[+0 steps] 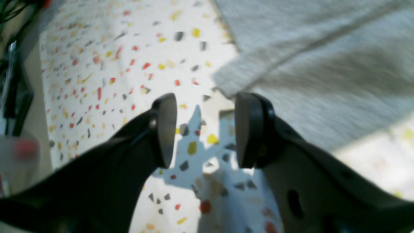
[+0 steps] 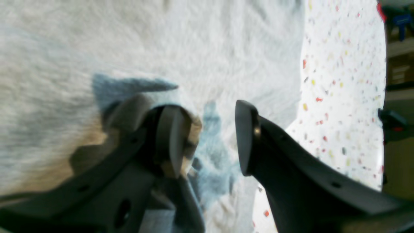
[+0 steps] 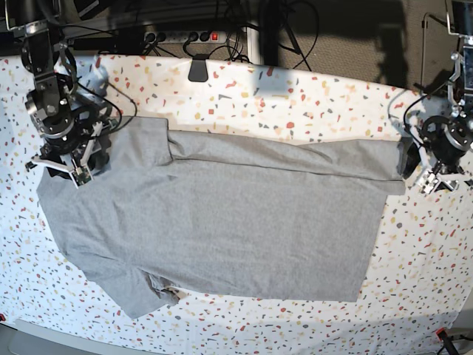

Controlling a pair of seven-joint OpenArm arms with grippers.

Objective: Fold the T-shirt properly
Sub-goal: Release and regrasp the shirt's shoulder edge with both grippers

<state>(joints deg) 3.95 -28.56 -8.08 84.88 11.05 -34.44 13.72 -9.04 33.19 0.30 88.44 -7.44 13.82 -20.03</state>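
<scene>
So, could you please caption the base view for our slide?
Grey T-shirt spread on the speckled table, top edge folded over, a claw at each end: left, right.

bare speckled table [image 3: 310,103] behind T-shirt [image 3: 236,222], cables and power strip [image 3: 181,35] (rear edge) crowding access

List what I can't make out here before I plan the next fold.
- Light grey cotton T-shirt: any print unseen; only a plain side faces the base camera.
- Right wrist view: fabric weave blurred; right gripper blocks the cloth below.
- Left wrist view: left gripper hides the speckled white table beneath; shirt edge blurred.
</scene>
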